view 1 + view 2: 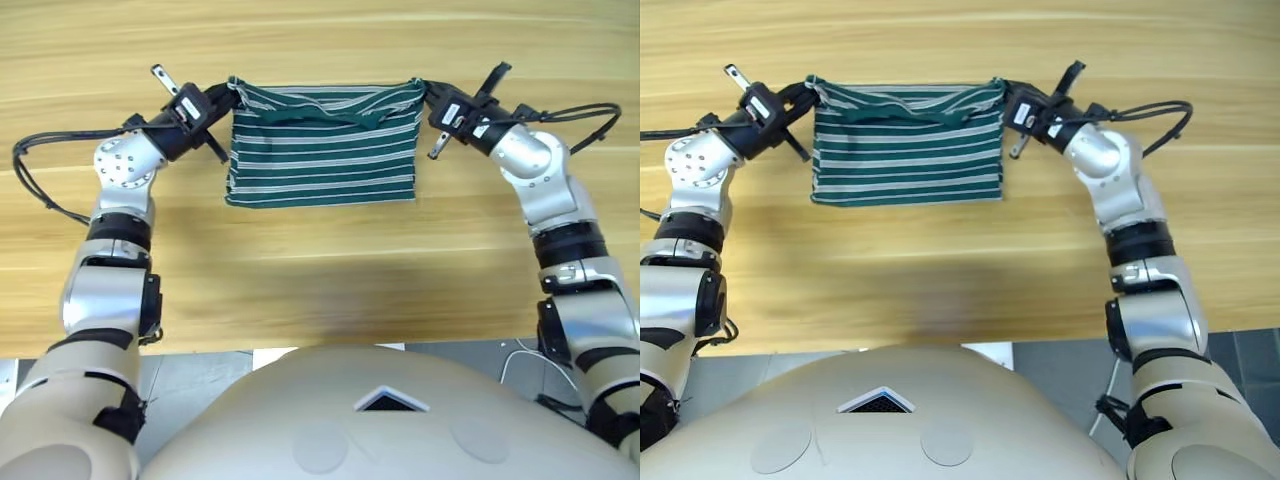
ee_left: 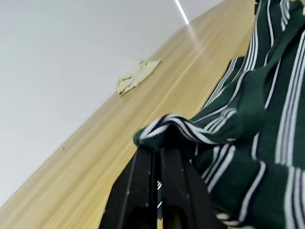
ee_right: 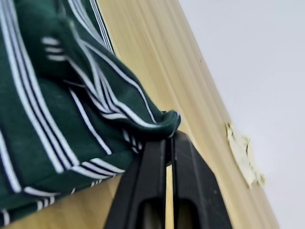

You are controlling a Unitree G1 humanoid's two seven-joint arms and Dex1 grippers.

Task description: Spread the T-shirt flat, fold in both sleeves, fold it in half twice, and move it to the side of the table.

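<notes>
As jaws pinch corners, T-shirt (image 1: 322,145) spans between.

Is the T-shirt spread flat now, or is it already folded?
Folded. The T-shirt forms a compact rectangle with no sleeves sticking out; the left end effector and right end effector pinch its far corners.

There is one T-shirt (image 1: 320,160), dark green with white stripes, and one wooden table (image 1: 320,270). There are two grippers, the left gripper (image 1: 232,91) and the right gripper (image 1: 424,91), one at each far corner of the shirt. Each gripper has two black fingers (image 2: 136,191), four in all. Two black cables (image 1: 28,172) show, one looping off each arm. Each wrist view shows one pale crumpled scrap (image 2: 137,76) at the table's far edge. I cannot tell whether these are the same scrap or two.
</notes>
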